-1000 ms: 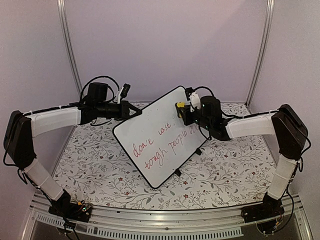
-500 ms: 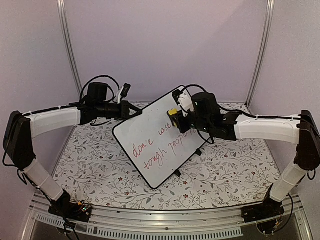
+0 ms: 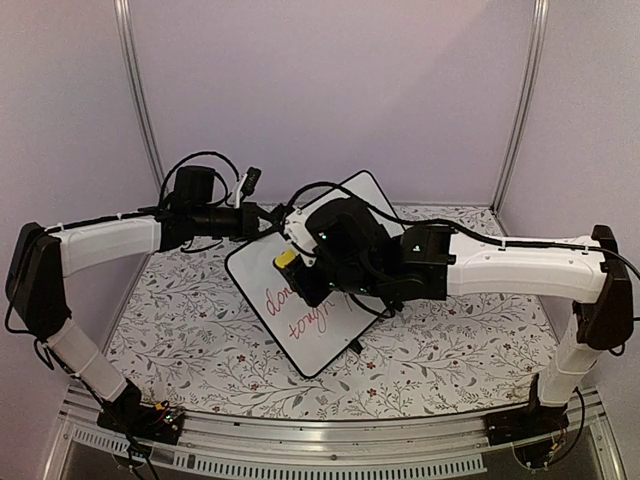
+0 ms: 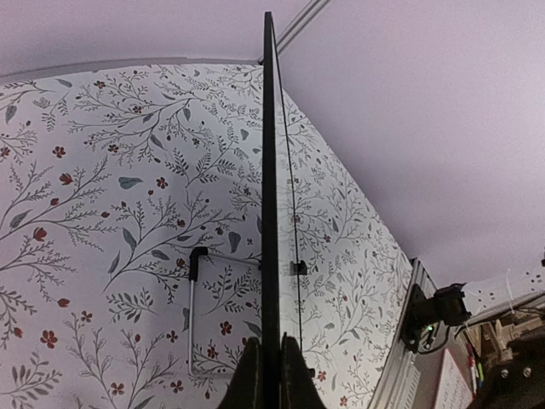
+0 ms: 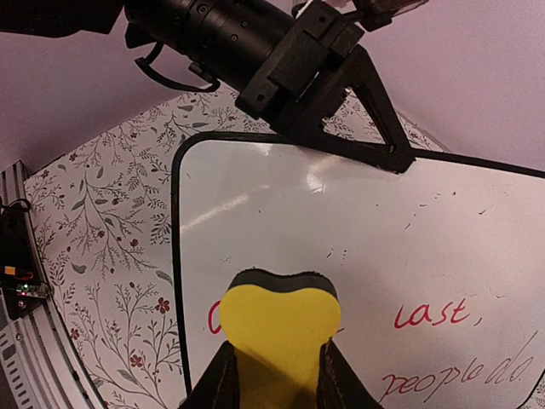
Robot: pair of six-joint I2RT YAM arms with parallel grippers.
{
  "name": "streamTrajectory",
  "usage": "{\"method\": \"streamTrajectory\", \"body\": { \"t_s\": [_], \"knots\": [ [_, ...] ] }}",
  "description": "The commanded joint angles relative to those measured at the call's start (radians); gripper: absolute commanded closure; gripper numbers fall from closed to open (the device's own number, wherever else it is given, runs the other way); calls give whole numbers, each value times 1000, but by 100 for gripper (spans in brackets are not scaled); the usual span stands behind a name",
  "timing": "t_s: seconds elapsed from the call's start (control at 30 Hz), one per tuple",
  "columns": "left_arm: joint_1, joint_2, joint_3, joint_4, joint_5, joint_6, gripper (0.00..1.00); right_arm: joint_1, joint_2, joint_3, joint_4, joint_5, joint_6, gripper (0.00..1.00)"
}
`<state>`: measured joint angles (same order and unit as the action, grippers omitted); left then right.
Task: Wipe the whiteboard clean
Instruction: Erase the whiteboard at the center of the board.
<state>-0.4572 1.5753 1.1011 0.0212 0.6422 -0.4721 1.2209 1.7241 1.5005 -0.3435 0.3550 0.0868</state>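
step: setting up a wiping pass, judging by the yellow eraser [image 5: 279, 328] held just off the face, moving toward the left end of the lines. the red writing [image 3: 300, 318] is mostly there, so the job looks far from done.
where the board is: the whiteboard [image 3: 318, 345] stands tilted on the floral counter [image 3: 450, 340], between the two arms, its upper left edge gripped.
left tool: the left tool [image 4: 264, 368] is pinched narrow on the board's thin black frame, steadying it.
right tool: the right tool [image 5: 274, 375] is closed on the eraser, yellow grip toward the camera, dark felt toward the board.
next move calls for: sweeping the felt along each line of words with even pressure, while the left arm holds the frame firm so the board does not swing or tip on its feet.
top view alone shows: both arms at once, the right one reaching across over much of the face and hiding the ends of the lines.
left wrist alone shows: the board edge-on as a thin black line, and a wire foot [image 4: 192, 311] resting on the counter behind it.
right wrist alone shows: legible words "last" and "people do", and faint specks on the white above them.
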Motion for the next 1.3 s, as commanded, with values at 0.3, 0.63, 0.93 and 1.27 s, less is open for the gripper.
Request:
{"method": "streamTrajectory", "body": {
  "t_s": [0.3,0.63,0.93,1.27],
  "knots": [
    [-18,-41,-24,58,19,32,100,40,290,311,-208,45,113,70],
    [-19,-46,-29,63,17,28,100,42,323,339,-230,23,133,68],
    [-19,-47,-29,65,16,28,100,42,341,339,-221,9,129,68],
    [-19,-44,-29,65,17,28,100,42,360,329,-218,6,120,68]
  ]
}}
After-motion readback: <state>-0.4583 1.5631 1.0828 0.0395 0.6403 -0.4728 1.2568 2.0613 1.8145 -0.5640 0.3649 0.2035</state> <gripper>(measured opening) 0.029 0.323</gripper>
